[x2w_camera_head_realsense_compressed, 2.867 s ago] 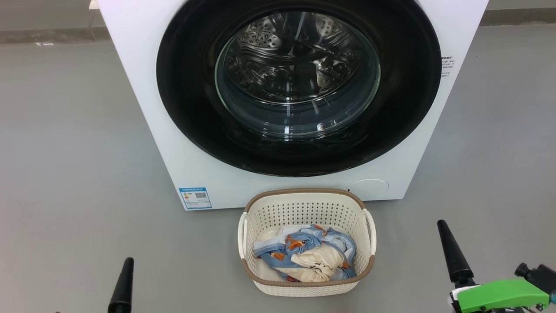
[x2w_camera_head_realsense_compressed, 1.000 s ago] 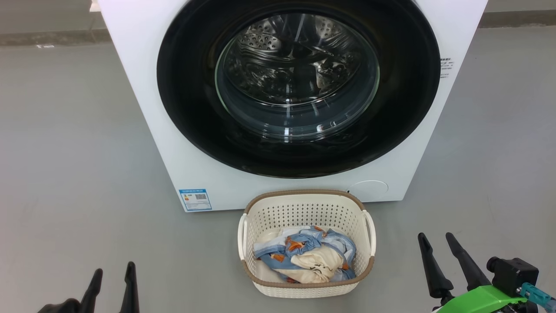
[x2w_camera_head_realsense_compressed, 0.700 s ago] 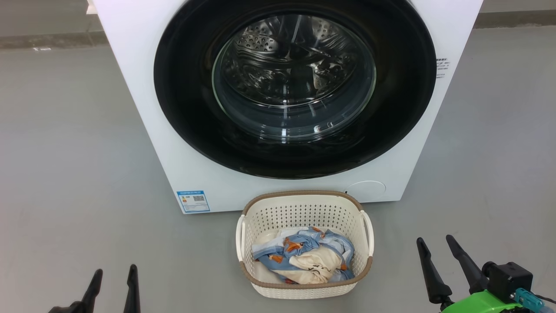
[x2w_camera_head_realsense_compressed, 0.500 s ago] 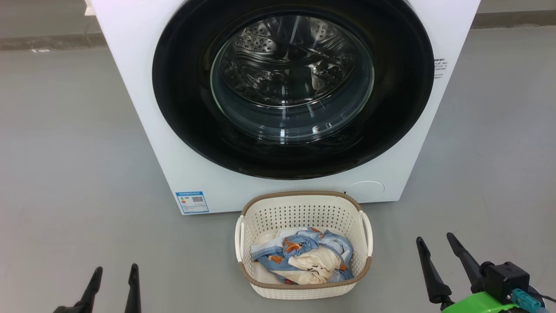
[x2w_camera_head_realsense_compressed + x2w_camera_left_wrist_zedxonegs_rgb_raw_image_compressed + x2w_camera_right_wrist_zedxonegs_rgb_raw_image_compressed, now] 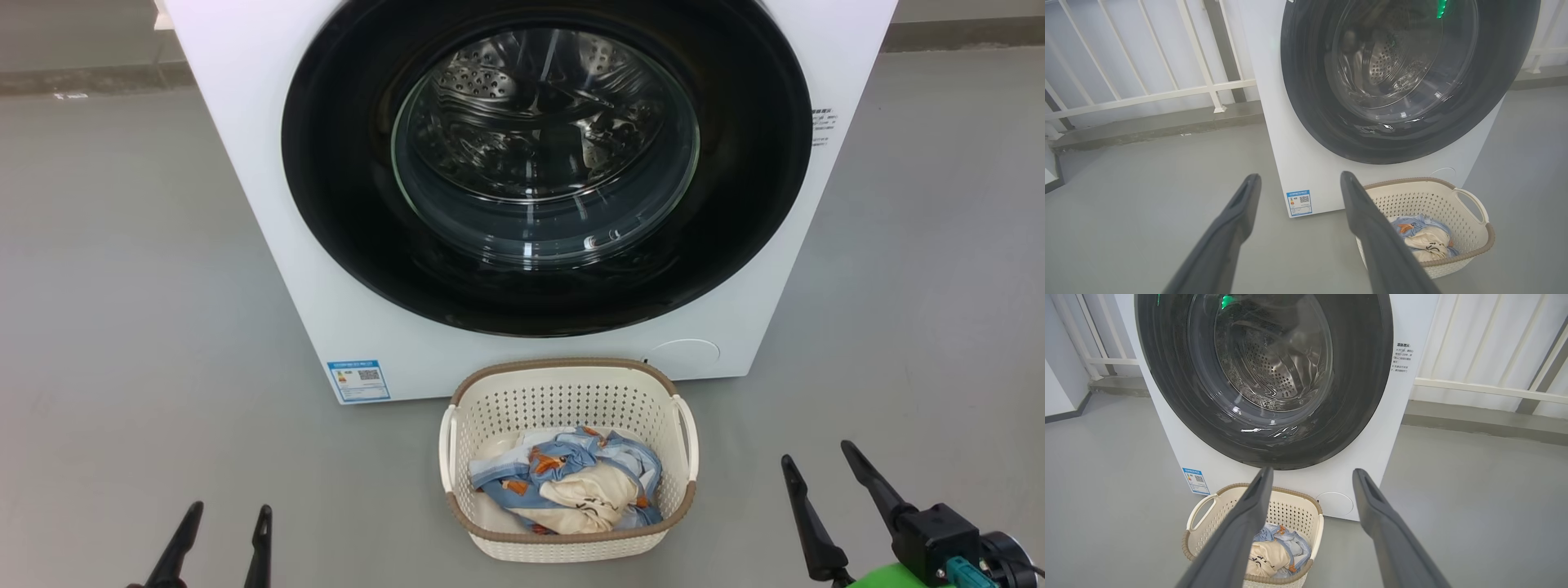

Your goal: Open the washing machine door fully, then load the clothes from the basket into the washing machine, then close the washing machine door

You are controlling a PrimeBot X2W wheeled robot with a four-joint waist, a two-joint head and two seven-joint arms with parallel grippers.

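1. My left gripper (image 5: 229,513) — slim dark tapered fingers spread, holding nothing.
2. I see the boxy white washing machine (image 5: 286,269), its round glossy washing machine door (image 5: 343,188) closed.
3. Just before it, the perforated cream basket (image 5: 563,388) cradles the crumpled clothes (image 5: 563,482).
4. Right gripper (image 5: 816,454) — spread too, empty.

The washing machine door (image 5: 539,163), glossy black, sits shut on the white washing machine (image 5: 245,122); just before it, the basket (image 5: 563,384) holds the clothes (image 5: 563,486).
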